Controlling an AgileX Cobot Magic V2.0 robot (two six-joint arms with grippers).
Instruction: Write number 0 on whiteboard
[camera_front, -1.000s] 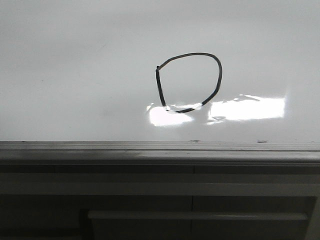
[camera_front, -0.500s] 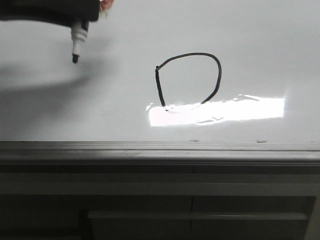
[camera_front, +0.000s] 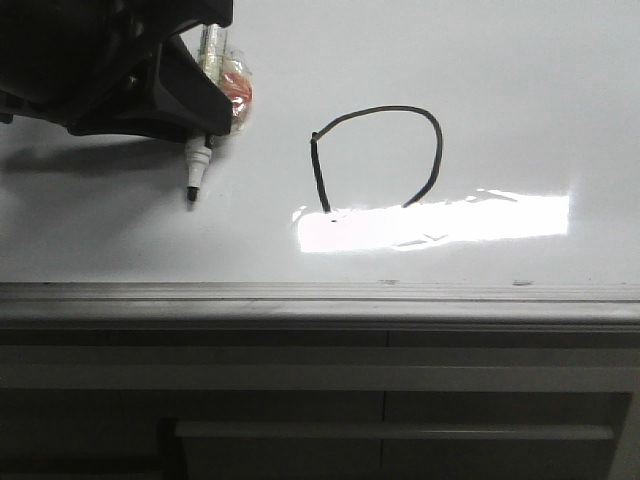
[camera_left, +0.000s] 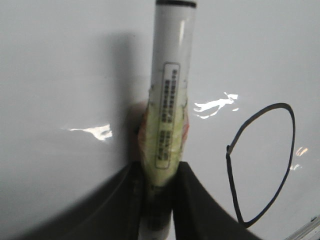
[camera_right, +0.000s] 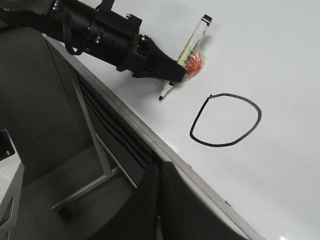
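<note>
The large glossy white board with a grey metal rail along its near edge, the whiteboard (camera_front: 520, 90), filled the upper part of the front view, with a bright rectangular light reflection (camera_front: 440, 222) low on its surface; the thin black hand-drawn marker loop, the number 0 (camera_front: 378, 160), stood a little right of the middle of the board, its straight side at nine o'clock and its lower edge washed out by the glare in the front view, though the right wrist view showed the loop closed. The black left gripper (camera_front: 205, 135) sat at ten o'clock from the loop, well apart from it, its jaws clamped on a white cylindrical marker pen with a printed label (camera_left: 170, 100); the pen's black tip (camera_front: 191, 198) pointed toward six o'clock, and whether it touched the surface could not be told; a wad of orange-red and clear tape (camera_front: 236, 92) bound the pen where the jaws held it. The right gripper (camera_right: 159, 200) showed only as two dark fingers pressed together with nothing between them, above the grey rail (camera_front: 320, 297); below the rail, a dark frame with horizontal bars (camera_front: 390, 432) was visible.
</note>
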